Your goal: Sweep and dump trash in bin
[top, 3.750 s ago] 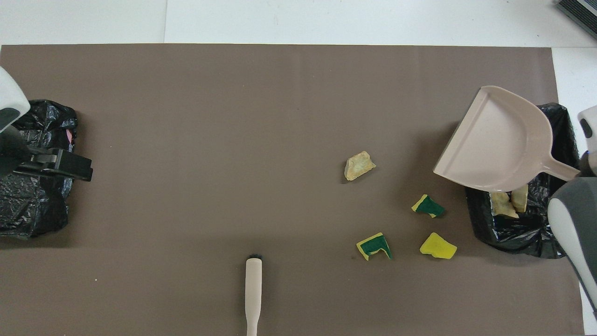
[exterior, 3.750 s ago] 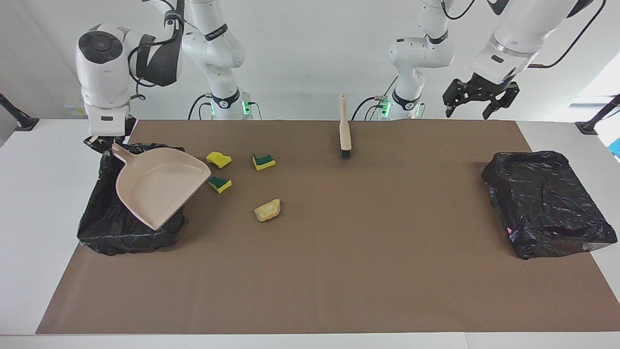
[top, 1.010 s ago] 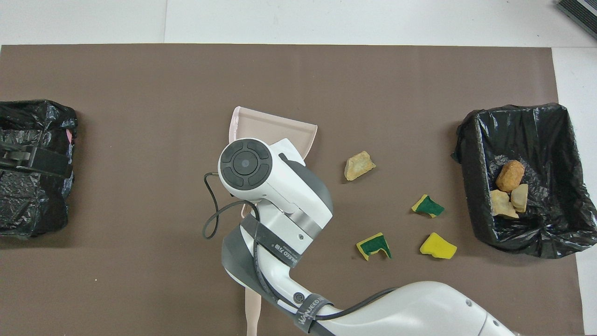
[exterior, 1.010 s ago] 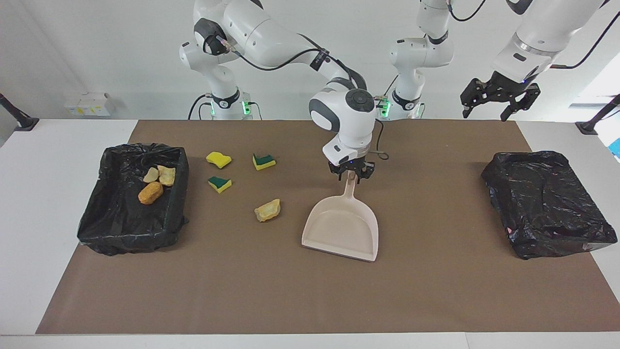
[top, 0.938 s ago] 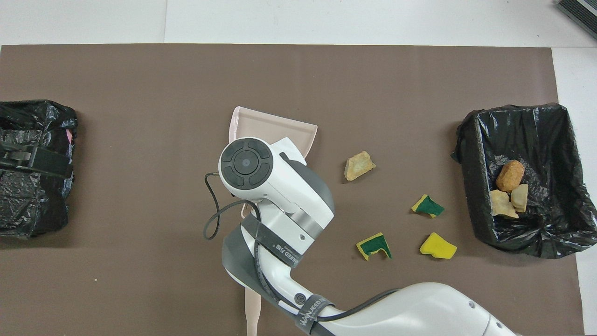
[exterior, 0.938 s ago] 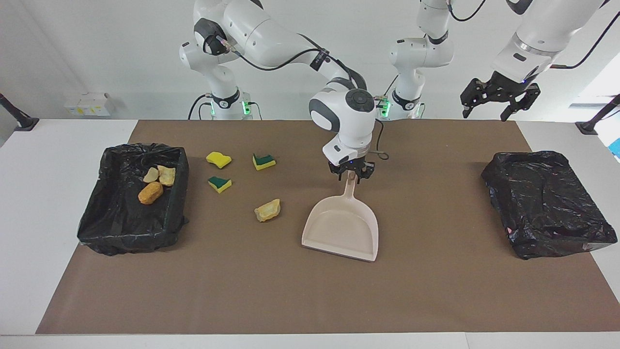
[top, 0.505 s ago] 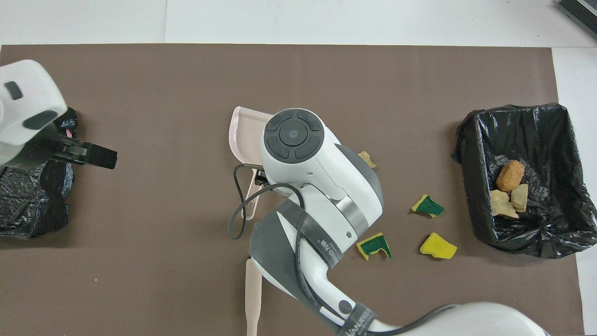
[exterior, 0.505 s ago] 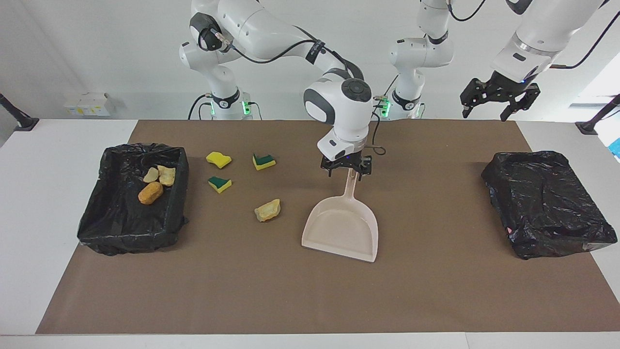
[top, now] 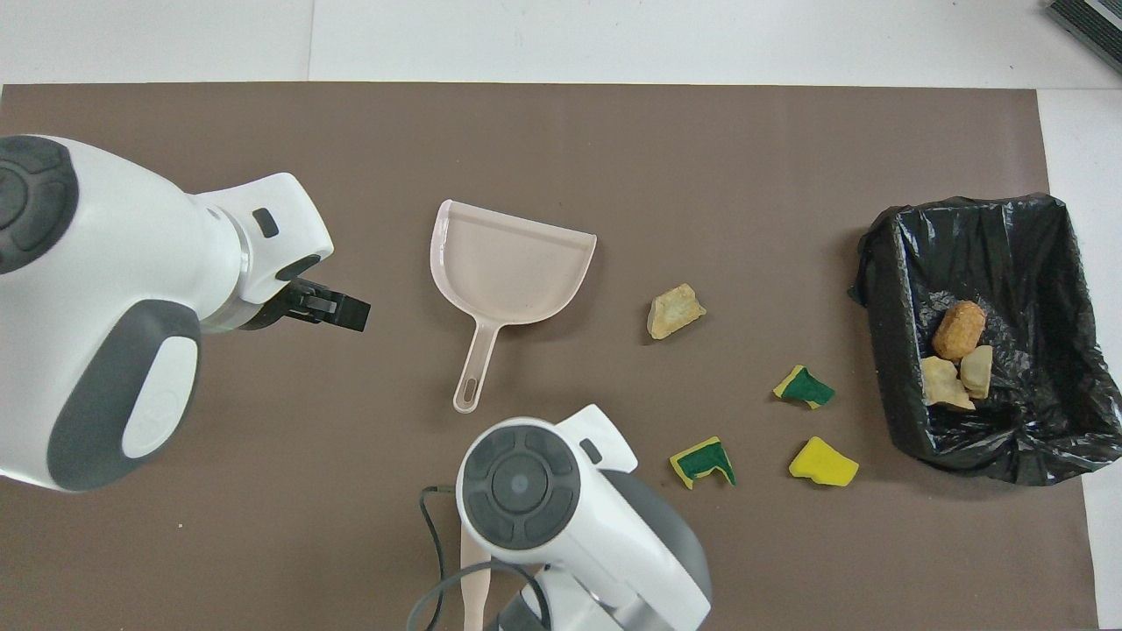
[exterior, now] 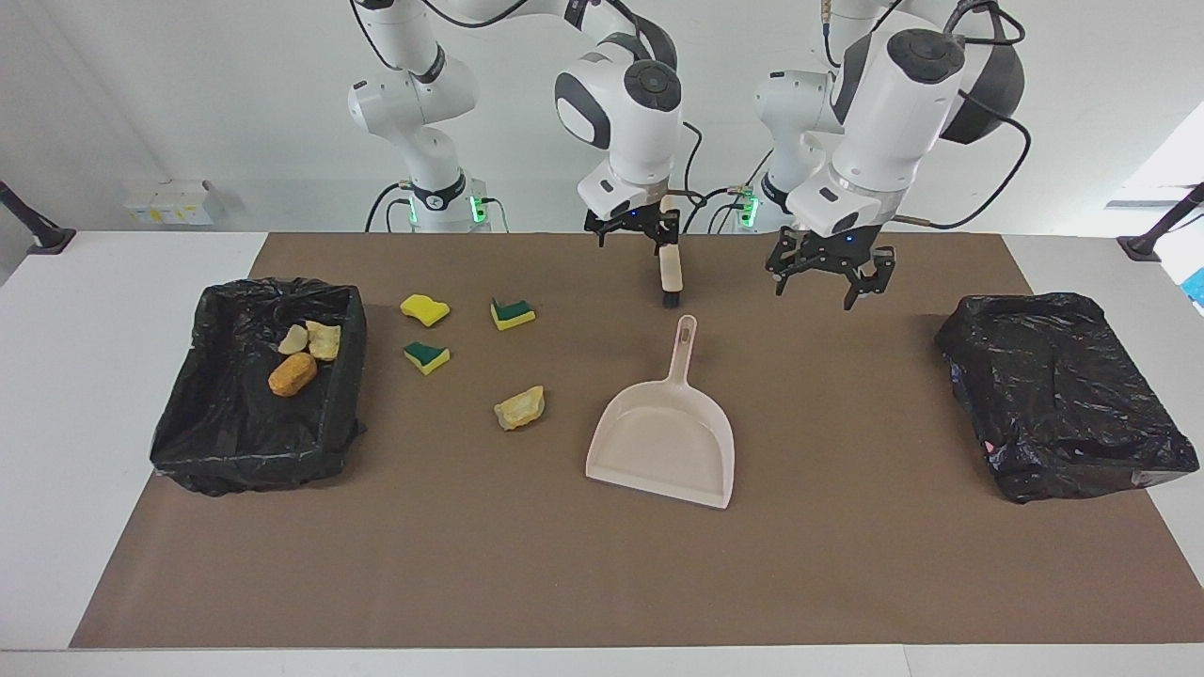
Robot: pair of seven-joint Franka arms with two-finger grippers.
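The beige dustpan [exterior: 663, 442] lies flat on the brown mat, handle toward the robots, held by nothing; it also shows in the overhead view [top: 508, 267]. My right gripper [exterior: 632, 228] is open and hangs over the handle of the beige brush [exterior: 669, 268], which lies on the mat. My left gripper [exterior: 828, 275] is open and empty over the mat beside the dustpan. One bread lump [exterior: 519, 407] and three sponge pieces [exterior: 424, 308] [exterior: 512, 313] [exterior: 427, 356] lie on the mat. Three bread lumps [exterior: 301, 362] sit in the black-lined bin [exterior: 254, 291].
A second black-bagged bin [exterior: 1063, 395] stands at the left arm's end of the table; the left arm hides it in the overhead view. The right arm covers the bristle end of the brush [top: 473, 596] in that view.
My right gripper let go of the dustpan's handle, rose and drew back over the brush. My left arm swung in from the left arm's end and came lower over the mat.
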